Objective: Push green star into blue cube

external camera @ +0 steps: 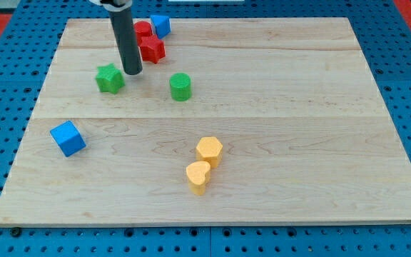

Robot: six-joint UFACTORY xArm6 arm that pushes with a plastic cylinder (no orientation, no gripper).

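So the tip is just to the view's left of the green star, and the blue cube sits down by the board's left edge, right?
Not quite. The camera view shows my tip just to the view's right of the green star, not its left. The rest holds: the blue cube sits lower down, by the board's left edge.

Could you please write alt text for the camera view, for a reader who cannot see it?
My tip sits just right of the green star on a wooden board; the blue cube lies toward the view's bottom left.
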